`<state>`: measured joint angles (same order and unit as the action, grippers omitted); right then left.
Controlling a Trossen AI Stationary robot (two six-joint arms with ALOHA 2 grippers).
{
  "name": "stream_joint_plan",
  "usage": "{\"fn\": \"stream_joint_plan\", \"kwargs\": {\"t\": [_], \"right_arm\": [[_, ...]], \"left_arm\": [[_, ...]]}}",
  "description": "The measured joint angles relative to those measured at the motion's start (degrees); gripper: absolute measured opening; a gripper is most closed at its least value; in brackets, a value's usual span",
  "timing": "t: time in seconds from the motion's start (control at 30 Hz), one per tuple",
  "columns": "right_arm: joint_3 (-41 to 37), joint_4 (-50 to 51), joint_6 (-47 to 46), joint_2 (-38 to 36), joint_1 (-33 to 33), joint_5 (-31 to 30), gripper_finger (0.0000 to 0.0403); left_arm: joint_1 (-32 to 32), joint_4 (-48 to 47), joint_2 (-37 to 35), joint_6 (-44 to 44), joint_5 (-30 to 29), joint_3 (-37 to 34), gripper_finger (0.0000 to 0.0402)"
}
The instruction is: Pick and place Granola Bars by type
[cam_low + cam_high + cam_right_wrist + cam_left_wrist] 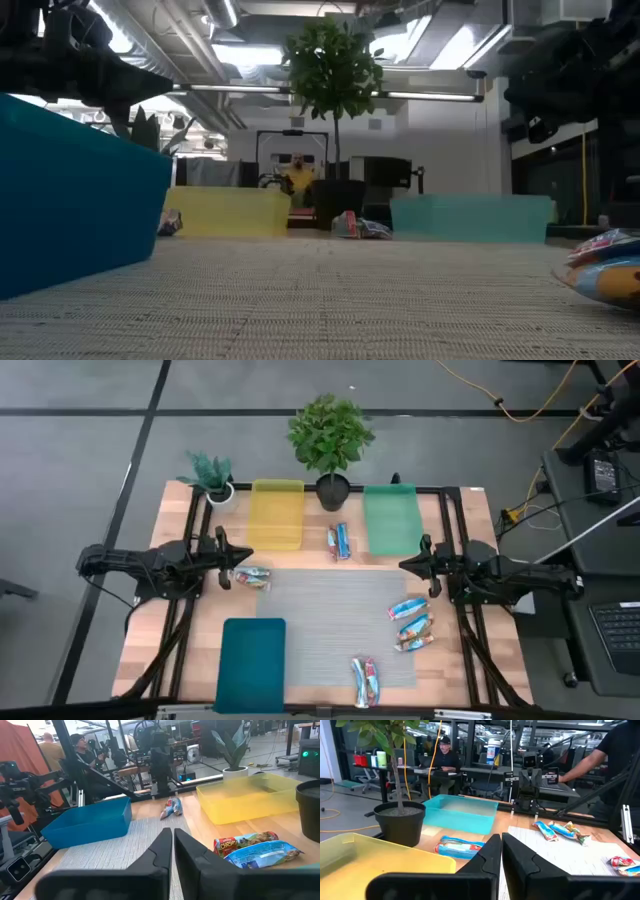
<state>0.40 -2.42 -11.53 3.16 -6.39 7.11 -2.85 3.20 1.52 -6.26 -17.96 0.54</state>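
The left gripper (222, 556), jaws closed and empty, has a granola bar pair (250, 577) just beside it at four o'clock, long axis three-to-nine. The right gripper (428, 557), likewise closed and empty, sits farther from its nearest bars (408, 609), at seven o'clock

Both arms are dark, near-black, built of chunky jointed segments with a matte finish. The left arm's two-finger gripper (501, 851) has smooth, wedge-shaped black fingers tapering to narrow tips above a broad rounded base. The right arm's two-finger gripper (172, 839) matches it in shape and colour. From above, each arm runs out from a bulkier dark body section.
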Motion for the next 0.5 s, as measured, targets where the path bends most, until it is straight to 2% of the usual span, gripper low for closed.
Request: {"fn": "stream_joint_plan", "kwargs": {"t": [0.5], "right_arm": [[0.0,0.0,0.0,0.0,0.0,0.0,0.0023]], "left_arm": [[0.0,0.0,0.0,0.0,0.0,0.0,0.001]]}}
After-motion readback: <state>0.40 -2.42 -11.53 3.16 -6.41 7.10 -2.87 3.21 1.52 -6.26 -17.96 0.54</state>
